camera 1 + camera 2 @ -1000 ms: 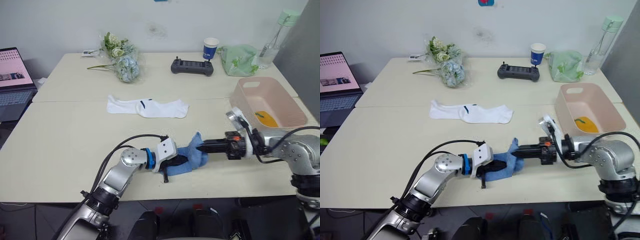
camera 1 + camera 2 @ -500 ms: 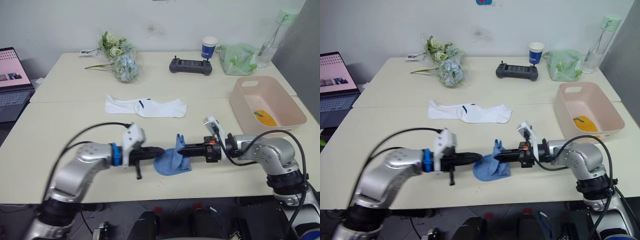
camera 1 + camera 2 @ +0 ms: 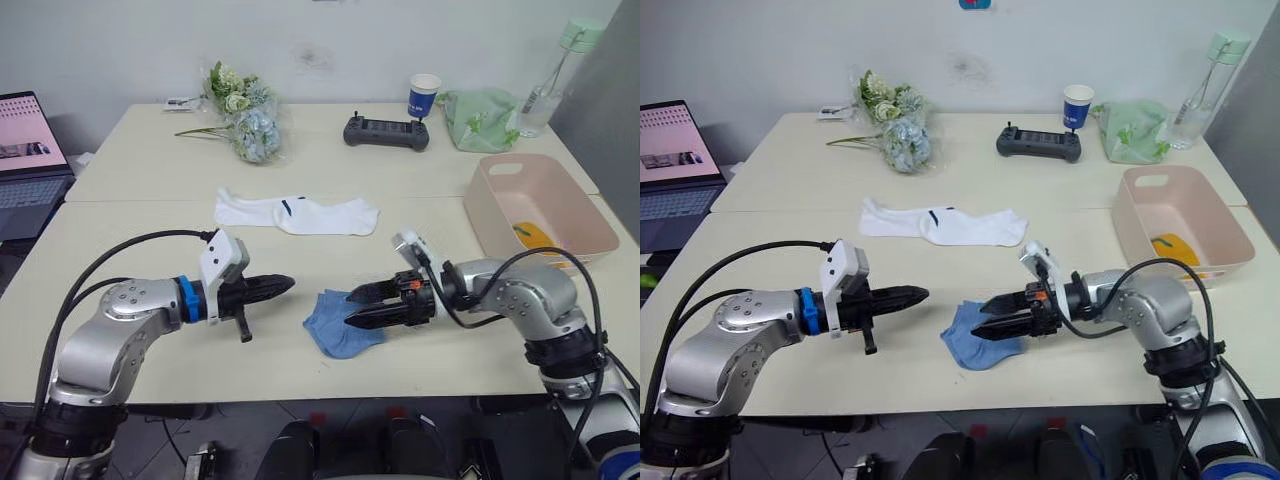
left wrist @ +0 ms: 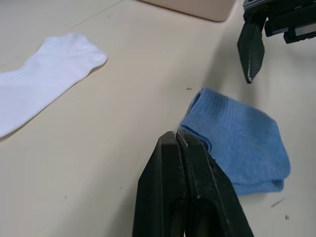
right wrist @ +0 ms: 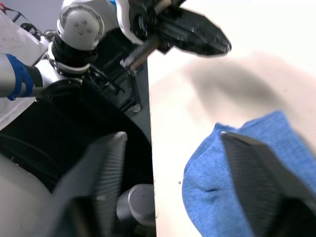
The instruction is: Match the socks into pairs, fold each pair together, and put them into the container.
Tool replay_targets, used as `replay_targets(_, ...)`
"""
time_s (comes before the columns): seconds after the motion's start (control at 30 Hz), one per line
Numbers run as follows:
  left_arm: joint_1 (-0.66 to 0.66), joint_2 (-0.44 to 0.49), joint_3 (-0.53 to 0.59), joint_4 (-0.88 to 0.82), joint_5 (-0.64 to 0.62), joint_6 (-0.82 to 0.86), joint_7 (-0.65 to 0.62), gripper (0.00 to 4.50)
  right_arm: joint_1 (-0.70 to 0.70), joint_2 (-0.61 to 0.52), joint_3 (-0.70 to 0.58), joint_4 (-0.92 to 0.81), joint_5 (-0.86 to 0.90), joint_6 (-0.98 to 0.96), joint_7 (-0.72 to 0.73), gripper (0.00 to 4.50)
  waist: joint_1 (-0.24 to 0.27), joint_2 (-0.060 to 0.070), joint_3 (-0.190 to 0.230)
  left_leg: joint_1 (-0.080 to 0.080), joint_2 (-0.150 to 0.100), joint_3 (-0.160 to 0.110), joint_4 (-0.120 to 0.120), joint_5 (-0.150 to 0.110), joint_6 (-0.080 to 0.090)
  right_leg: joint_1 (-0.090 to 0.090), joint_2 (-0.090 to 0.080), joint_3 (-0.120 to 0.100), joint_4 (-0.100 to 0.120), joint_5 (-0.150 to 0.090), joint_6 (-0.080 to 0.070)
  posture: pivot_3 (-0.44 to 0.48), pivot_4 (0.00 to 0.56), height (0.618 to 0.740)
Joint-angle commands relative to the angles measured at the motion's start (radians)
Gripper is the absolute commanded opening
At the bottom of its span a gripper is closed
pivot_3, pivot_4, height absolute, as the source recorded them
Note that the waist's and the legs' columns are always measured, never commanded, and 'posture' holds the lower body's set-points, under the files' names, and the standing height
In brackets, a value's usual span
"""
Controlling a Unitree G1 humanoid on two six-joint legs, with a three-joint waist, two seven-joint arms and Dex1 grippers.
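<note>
Blue socks: the folded light blue socks (image 3: 338, 320) lie in a soft bundle on the table (image 3: 130, 290), near its front edge, between the two grippers.
Right gripper: the right gripper (image 3: 352, 307) hovers right at the bundle's right side, its two black fingers spread wide apart, one above the cloth and one lower over it; it holds nothing. In the right wrist view the blue knit lies between and just ahead of the parted fingers (image 5: 256, 168).
Left gripper: the left gripper (image 3: 285, 284) points toward the bundle from the robot's left, a little apart from it, not touching. Its fingers (image 4: 170, 182) are pressed tight together with nothing between them; in the left wrist view the blue cuff edge lies just past the tips.
White socks: the white socks (image 3: 296, 213) lie flat, overlapping end to end, farther back on the table, well apart from both grippers; a small dark mark shows at the middle.
Container: the pink tub (image 3: 500, 215) stands at the table's right side, behind the right arm, with something mustard-yellow (image 3: 533, 238) lying in its bottom.
Background: flowers (image 3: 240, 115), a black controller (image 3: 386, 132), a paper cup (image 3: 423, 96), a green cloth bag (image 3: 482, 118) and a bottle (image 3: 548, 80) sit along the far edge; a laptop (image 3: 28, 150) is off to the left.
</note>
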Motion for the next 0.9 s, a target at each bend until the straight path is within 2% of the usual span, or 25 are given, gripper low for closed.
replay_targets(0.03,-0.023,-0.024,-0.049,-0.067,-0.023,-0.001,0.004,0.0,0.0,-0.028,-0.053,-0.031,0.003,0.001,-0.035,3.91,0.0,0.0,0.0,0.0,0.0,0.0,0.0,0.0,0.0,0.0,0.0,0.0,0.0,0.0,0.0,0.0,0.15,0.74)
replay_targets(0.13,0.006,-0.024,-0.157,-0.053,0.057,-0.06,-0.012,0.0,0.028,-0.074,-0.055,-0.025,-0.038,0.013,-0.082,3.91,0.0,0.0,0.0,0.0,0.0,0.001,0.0,0.0,0.0,0.0,0.0,0.0,0.0,0.0,0.0,0.0,0.15,0.74)
replay_targets(0.23,0.02,-0.025,-0.216,0.006,0.142,-0.138,0.005,0.0,0.055,-0.105,-0.03,-0.031,-0.084,0.014,-0.126,3.91,0.0,0.0,0.0,0.0,0.0,0.001,0.0,0.0,0.0,0.0,0.0,0.001,0.0,0.0,0.0,0.0,0.15,0.74)
replay_targets(0.47,0.046,-0.048,-0.341,0.204,0.294,-0.288,-0.009,0.0,0.066,-0.041,-0.051,0.0,-0.07,0.169,-0.254,3.91,-0.001,0.0,0.0,0.0,0.0,0.001,-0.001,0.0,0.0,-0.001,0.0,0.001,0.001,0.0,0.0,0.0,0.15,0.74)
replay_targets(0.7,0.09,-0.011,-0.352,0.221,0.323,-0.316,-0.028,0.0,0.043,0.077,-0.078,0.046,-0.03,0.321,-0.307,3.91,-0.004,0.002,-0.002,0.001,0.0,0.001,-0.001,0.0,0.0,0.0,0.0,0.001,0.0,0.0,0.0,0.0,0.15,0.74)
replay_targets(0.9,0.106,-0.005,-0.325,0.188,0.306,-0.282,-0.014,0.0,0.016,0.201,-0.108,0.115,-0.02,0.377,-0.349,3.91,-0.006,0.004,-0.003,0.003,0.001,0.002,-0.003,0.0,0.0,0.0,0.0,0.002,0.001,0.0,0.0,0.0,0.15,0.74)
